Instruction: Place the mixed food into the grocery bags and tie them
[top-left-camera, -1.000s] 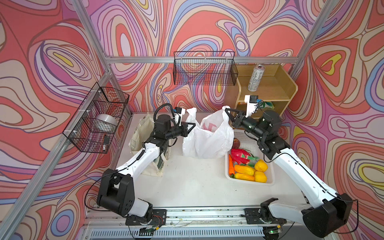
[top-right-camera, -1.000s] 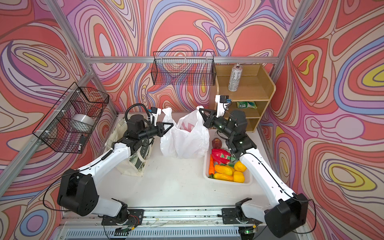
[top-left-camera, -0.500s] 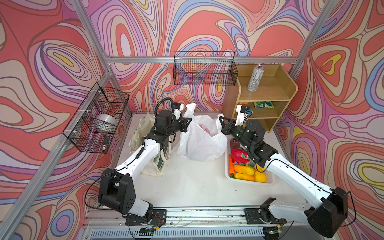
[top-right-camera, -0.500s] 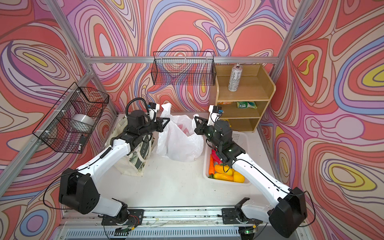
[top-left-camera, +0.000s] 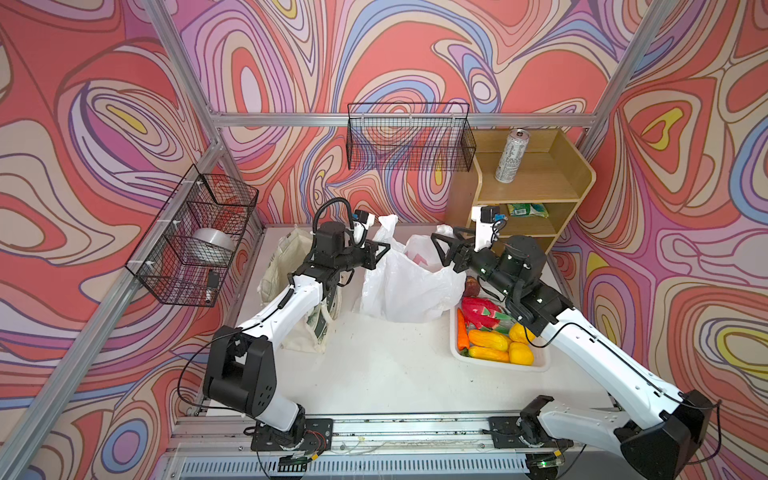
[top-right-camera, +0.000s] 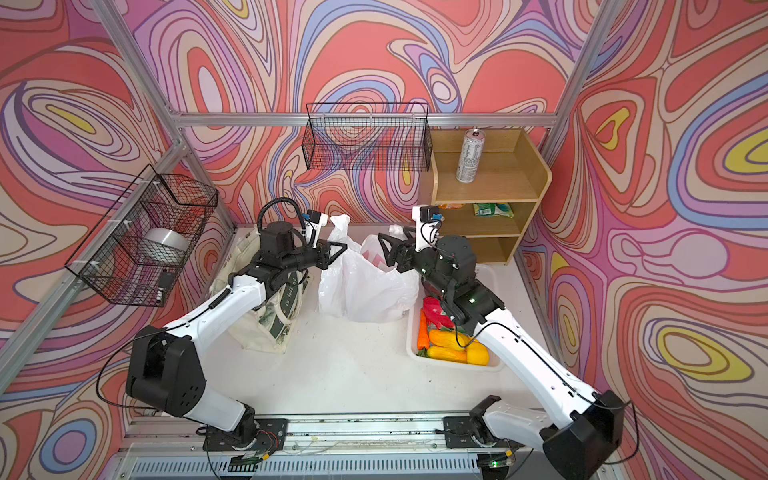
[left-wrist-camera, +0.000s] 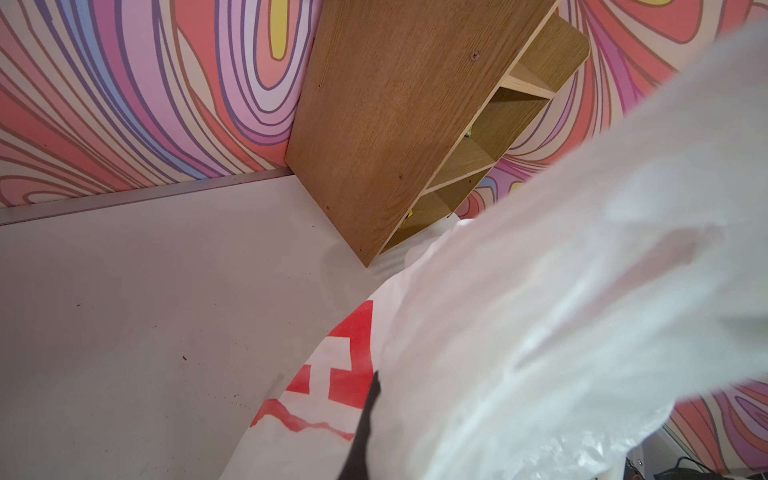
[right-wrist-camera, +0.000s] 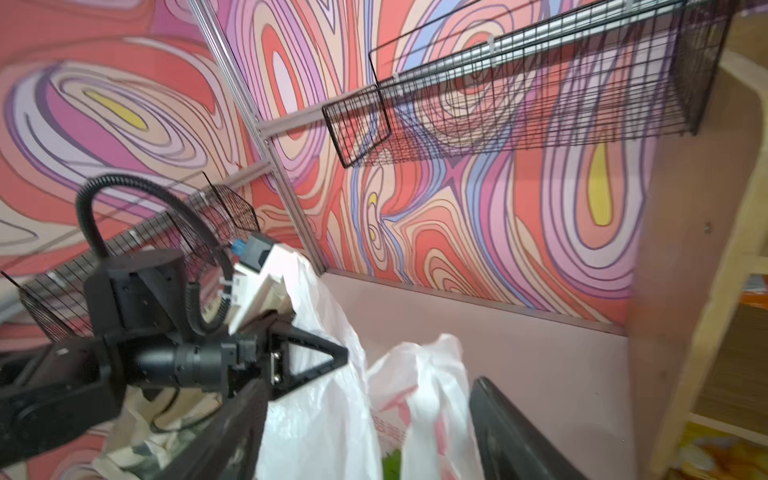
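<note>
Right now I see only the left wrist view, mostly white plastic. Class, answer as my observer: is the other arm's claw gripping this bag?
Observer: No, the right claw stands open at one handle of the plastic bag.
Operator: And mine?
Observer: The left claw is shut on the bag's other handle.
Operator: What food is not bagged?
Observer: Toy produce lies in the white basket beside the bag.

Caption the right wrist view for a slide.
Left hand grips a handle of the white plastic bag; right hand open nearby.
</note>
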